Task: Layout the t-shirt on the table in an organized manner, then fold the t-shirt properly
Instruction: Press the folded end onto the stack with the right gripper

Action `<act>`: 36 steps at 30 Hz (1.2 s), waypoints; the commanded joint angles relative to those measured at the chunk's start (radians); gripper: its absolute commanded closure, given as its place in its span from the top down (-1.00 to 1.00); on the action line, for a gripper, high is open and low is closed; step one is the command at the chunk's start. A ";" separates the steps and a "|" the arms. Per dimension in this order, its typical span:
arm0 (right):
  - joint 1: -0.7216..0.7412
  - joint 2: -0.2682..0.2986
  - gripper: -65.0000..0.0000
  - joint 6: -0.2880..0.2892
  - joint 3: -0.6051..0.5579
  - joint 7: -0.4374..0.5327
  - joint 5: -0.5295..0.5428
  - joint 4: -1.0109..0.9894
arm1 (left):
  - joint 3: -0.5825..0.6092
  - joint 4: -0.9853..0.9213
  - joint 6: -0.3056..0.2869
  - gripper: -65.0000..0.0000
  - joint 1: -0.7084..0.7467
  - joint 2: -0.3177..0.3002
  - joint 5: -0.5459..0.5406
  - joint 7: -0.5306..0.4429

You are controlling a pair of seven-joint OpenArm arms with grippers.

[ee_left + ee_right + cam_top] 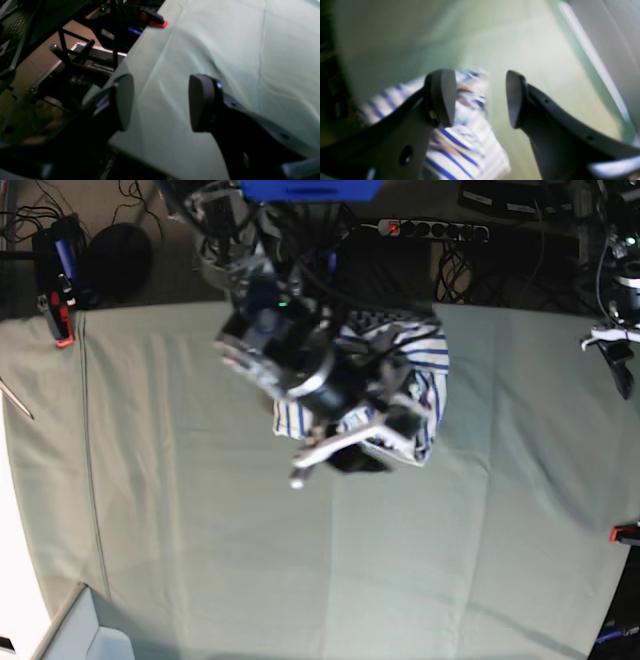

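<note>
The t-shirt (425, 365), white with thin blue stripes, lies crumpled in a heap at the far middle of the table (200, 530). My right gripper (365, 445) hangs over the heap's near edge. In the right wrist view the picture is blurred; the right gripper (481, 98) is open, nothing sits between its fingers, and the t-shirt (460, 147) lies below them on the green table (520, 37). My left gripper (160, 102) is open and empty above a corner of the table (225, 50), away from the shirt.
A red clamp (158, 23) grips the table edge by the left gripper, with a black case (95, 62) and frame bars beyond. More red clamps (62, 330) (625, 532) sit at the table's sides. A power strip (430, 227) and cables lie behind the table.
</note>
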 commanded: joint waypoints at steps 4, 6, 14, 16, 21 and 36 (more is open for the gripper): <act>-0.024 -0.010 -0.25 -0.012 0.097 0.017 0.011 0.008 | -0.006 0.013 0.002 0.05 -0.003 -0.011 -0.001 -0.030; -0.026 -0.010 -0.54 -0.012 0.144 0.019 0.011 -0.032 | -0.006 0.012 0.002 0.05 -0.023 -0.011 0.000 -0.030; -0.055 -0.010 -1.00 -0.010 0.276 0.017 0.011 -0.113 | -0.011 0.012 0.002 0.05 -0.027 -0.011 -0.001 -0.030; -0.064 -0.010 -1.00 -0.009 0.278 0.017 0.011 -0.130 | -0.012 0.012 0.002 0.05 -0.027 -0.011 0.000 -0.030; -0.130 -0.010 -1.00 0.041 0.186 0.020 0.011 -0.139 | -0.012 0.012 0.002 0.05 -0.029 -0.011 0.000 -0.030; -0.253 -0.010 -1.00 0.055 0.028 0.169 0.011 -0.033 | -0.014 -0.011 0.002 0.05 -0.023 -0.011 0.000 -0.030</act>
